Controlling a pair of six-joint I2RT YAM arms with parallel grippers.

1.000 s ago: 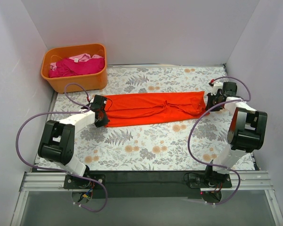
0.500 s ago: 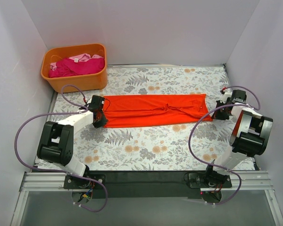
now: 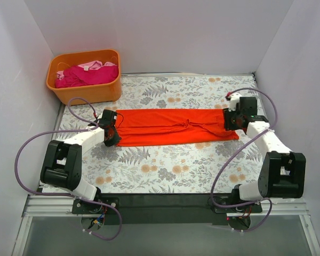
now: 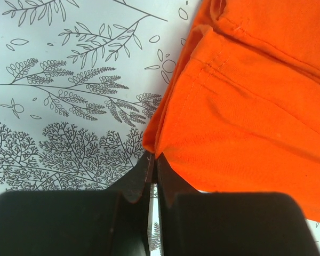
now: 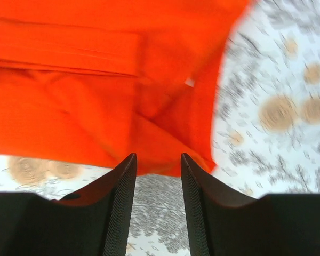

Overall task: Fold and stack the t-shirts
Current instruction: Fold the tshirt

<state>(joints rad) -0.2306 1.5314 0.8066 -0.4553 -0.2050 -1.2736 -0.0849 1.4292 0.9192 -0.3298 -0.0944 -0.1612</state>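
Right pincer (image 5: 157, 160), released, is back over the shirt (image 3: 170, 127) end. Left pincer (image 4: 152, 160) clamps the corner at its tips. Shirt stretched flat, foldable.

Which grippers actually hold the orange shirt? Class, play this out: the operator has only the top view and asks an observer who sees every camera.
Observer: In the left wrist view, the left gripper is shut on the shirt's folded edge.
Operator: From above, the right one looks the same. Is it gripping too?
Observer: No. In the right wrist view, the right gripper is open at the shirt's corner, with nothing pinched.
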